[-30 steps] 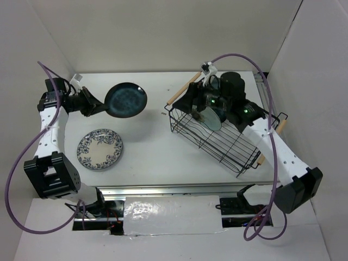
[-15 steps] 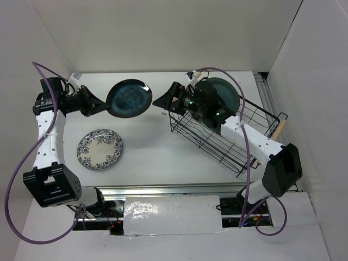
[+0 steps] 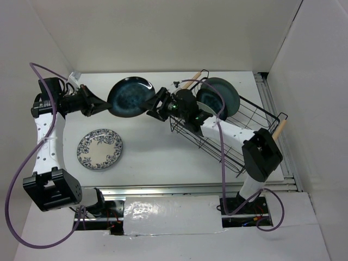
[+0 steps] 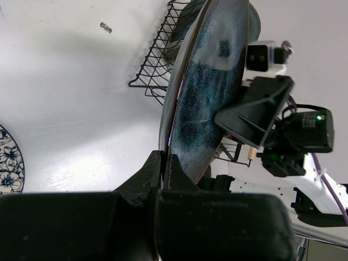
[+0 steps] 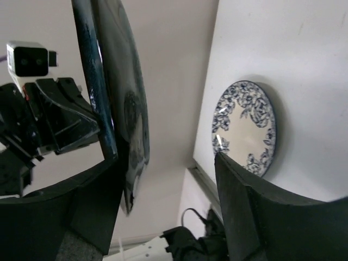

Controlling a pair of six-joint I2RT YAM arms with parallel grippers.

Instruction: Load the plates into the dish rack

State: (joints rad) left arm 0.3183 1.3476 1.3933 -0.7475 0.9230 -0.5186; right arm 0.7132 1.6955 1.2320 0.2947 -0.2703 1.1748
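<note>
Top external | left fingers (image 3: 100, 105) clamp navy plate (image 3: 130, 97) | right fingers (image 3: 154, 111) spread nearby

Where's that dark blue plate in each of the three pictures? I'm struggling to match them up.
Top external: the navy plate is upper left of centre, left of the dish rack.
Left wrist: it fills the middle, tilted nearly edge-on.
Right wrist: upper left, edge-on.
Shared landmark: the white floral plate, lying flat, shows in all three.

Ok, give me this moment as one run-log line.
left gripper: shut on navy plate, in air | right gripper: open at its rim | grey-teal plate: in dish rack | floral plate: on table
</note>
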